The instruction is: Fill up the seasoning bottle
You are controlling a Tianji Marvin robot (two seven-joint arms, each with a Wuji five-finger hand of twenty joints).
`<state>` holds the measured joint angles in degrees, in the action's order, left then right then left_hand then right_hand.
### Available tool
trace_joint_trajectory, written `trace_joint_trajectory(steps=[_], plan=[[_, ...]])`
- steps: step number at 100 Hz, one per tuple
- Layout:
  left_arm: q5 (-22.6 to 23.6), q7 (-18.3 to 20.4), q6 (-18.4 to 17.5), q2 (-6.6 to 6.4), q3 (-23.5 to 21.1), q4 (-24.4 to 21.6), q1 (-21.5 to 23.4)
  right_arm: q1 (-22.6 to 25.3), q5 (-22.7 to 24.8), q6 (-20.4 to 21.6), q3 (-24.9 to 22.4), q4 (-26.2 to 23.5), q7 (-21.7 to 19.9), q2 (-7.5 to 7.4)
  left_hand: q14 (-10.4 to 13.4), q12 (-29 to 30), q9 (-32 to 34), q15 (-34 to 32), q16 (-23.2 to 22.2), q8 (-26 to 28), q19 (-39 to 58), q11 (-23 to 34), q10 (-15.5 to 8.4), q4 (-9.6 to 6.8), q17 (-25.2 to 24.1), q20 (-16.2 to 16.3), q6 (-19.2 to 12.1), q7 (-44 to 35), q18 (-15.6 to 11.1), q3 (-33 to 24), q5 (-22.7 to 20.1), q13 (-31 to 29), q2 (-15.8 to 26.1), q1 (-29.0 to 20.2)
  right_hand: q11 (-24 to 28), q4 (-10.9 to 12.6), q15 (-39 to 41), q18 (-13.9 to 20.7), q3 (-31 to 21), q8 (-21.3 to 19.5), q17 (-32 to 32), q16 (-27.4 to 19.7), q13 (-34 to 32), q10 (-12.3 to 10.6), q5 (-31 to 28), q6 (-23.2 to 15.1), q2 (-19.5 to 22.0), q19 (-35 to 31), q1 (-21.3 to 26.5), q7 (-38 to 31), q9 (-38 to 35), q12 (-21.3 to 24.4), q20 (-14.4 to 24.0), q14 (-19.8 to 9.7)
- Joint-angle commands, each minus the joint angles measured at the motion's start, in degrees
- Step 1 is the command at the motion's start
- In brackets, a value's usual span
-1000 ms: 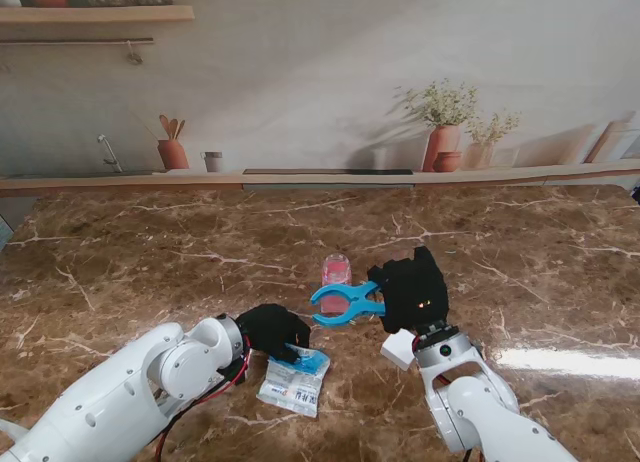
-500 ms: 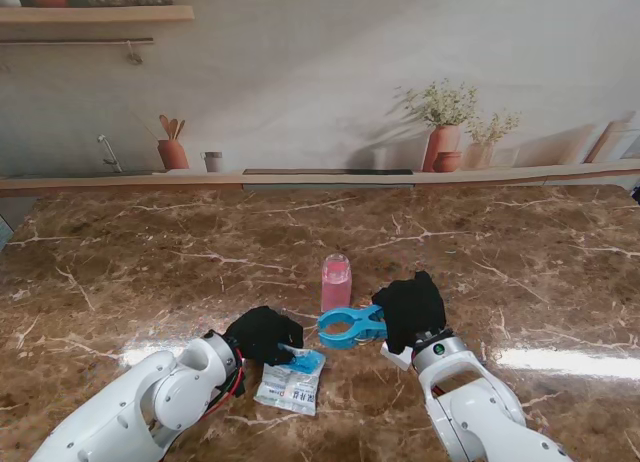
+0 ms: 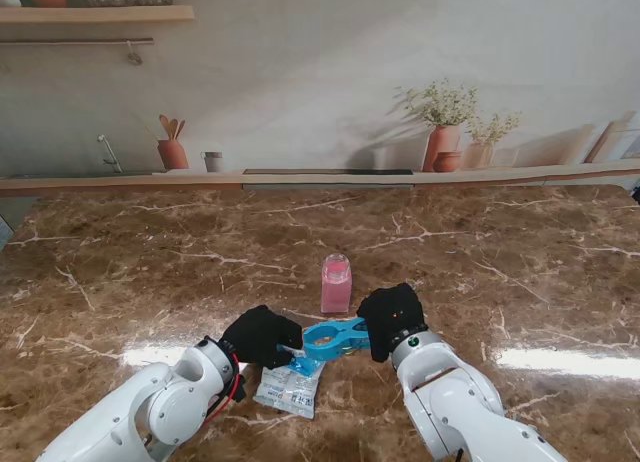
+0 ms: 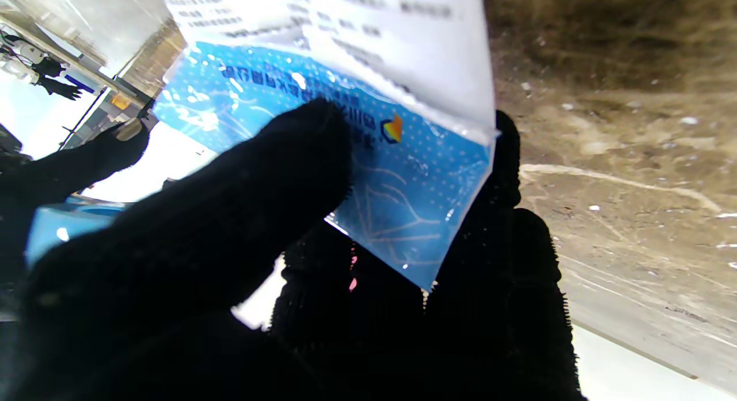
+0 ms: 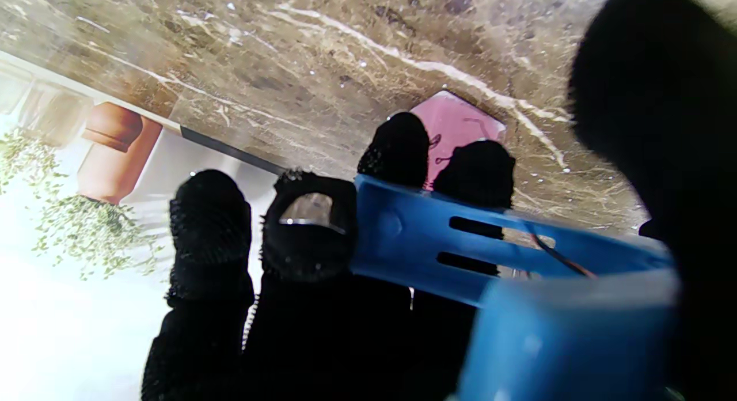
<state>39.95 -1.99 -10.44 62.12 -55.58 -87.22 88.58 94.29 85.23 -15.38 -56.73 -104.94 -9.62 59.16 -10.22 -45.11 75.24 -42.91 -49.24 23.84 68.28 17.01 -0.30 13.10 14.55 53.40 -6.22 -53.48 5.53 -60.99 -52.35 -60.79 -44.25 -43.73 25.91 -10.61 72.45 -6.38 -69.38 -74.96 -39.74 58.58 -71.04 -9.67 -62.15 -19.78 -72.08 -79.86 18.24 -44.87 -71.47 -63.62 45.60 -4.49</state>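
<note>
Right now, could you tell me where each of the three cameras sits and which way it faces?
Stand view: above the shoulders, looking down at the marble table; shows both arms, left robot hand on the seasoning packet, right robot hand holding the blue clip, pink bottle beyond.
Left wrist view: along the fingers at the packet.
Right wrist view: along the fingers at the clip and bottle.
Shared: the stand and left wrist views both show the packet.

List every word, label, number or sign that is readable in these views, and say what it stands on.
Seasoning packet, white part: lines of dark print, too blurred to read.
Seasoning packet, blue band: a row of dark characters and a small orange logo, upside down, partly hidden by the left hand, not legible.
Blue clip, pink bottle: no text visible.
</note>
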Motion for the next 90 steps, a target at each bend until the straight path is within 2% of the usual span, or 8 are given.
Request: trace_joint_trajectory(steps=[1,27,47,61,90], plan=[[0.09,-0.08,0.00,0.23,0.04,-0.99,0.71,-0.61,-0.61,0.05,0.62,0.23,-2.06,0.11,-1.17,0.40,3.85,0.50,0.40,0.15,2.45,0.48,1.20,-1.77,0.16,1.15,-2.69,-3.96,-0.64,-4.17,-3.98,-2.20,-0.33,0.49,47.26,1.90,2.08,-2.11,-7.67,-5.75,-0.55,0.72,-4.10,-3.30,-13.32,-6.87,5.13,-2.34,9.39,-35.17,-11.02,-1.55,1.43,-3.01],[-0.06,-0.32,0.09,0.30,-0.17,-1.79,1.21,-2.78,-0.83,0.20,2.41,1.04,-8.63,-0.11,-1.15,0.92,4.00,0.37,0.56,-0.55,2.63,0.73,1.29,-1.80,0.30,1.30,-2.33,-4.22,-0.62,-4.67,-4.08,-2.45,-0.64,0.72,47.57,2.22,2.33,-1.87,-7.46,-5.70,-0.43,0.56,-4.01,-3.31,-13.32,-6.63,5.56,-2.37,9.69,-35.21,-10.95,-1.12,1.43,-3.03],[-0.14,-0.51,0.16,0.35,-0.30,-2.17,1.58,-3.21,-0.13,-0.63,2.96,0.91,-12.19,-0.08,-1.17,1.22,4.05,0.26,0.65,-0.94,2.79,0.94,1.28,-1.80,0.46,1.40,-2.15,-4.42,-0.60,-4.90,-4.14,-2.58,-0.72,0.82,47.73,2.42,2.43,-1.65,-7.30,-5.73,-0.13,0.53,-3.94,-3.12,-13.32,-6.51,5.86,-2.44,10.01,-35.24,-10.94,-1.06,1.53,-3.02],[-0.23,-0.41,0.14,0.33,-0.27,-2.36,1.75,-4.12,0.32,0.71,3.99,0.75,-15.07,-0.25,-1.20,1.48,4.16,0.05,0.69,-1.26,2.99,1.14,1.25,-1.81,0.64,1.50,-2.08,-4.51,-0.59,-5.10,-4.09,-2.86,-0.81,1.01,47.76,2.57,2.45,-1.52,-7.02,-5.74,0.04,0.51,-3.82,-3.12,-13.33,-6.51,6.18,-2.47,10.05,-35.24,-10.93,-1.01,1.65,-3.06],[-0.18,-0.86,-0.15,0.38,-0.31,-3.02,2.37,-7.45,-1.13,1.56,7.37,1.66,-18.24,-0.53,-1.26,1.99,4.19,-0.22,0.79,-1.83,3.29,1.56,1.27,-1.77,0.83,1.65,-1.80,-4.79,-0.40,-5.41,-4.15,-3.07,-0.91,1.22,47.68,2.73,2.51,-1.23,-6.19,-5.74,0.35,0.59,-3.39,-3.15,-13.28,-6.49,7.20,-2.35,10.09,-35.18,-10.89,-0.93,1.75,-3.12]])
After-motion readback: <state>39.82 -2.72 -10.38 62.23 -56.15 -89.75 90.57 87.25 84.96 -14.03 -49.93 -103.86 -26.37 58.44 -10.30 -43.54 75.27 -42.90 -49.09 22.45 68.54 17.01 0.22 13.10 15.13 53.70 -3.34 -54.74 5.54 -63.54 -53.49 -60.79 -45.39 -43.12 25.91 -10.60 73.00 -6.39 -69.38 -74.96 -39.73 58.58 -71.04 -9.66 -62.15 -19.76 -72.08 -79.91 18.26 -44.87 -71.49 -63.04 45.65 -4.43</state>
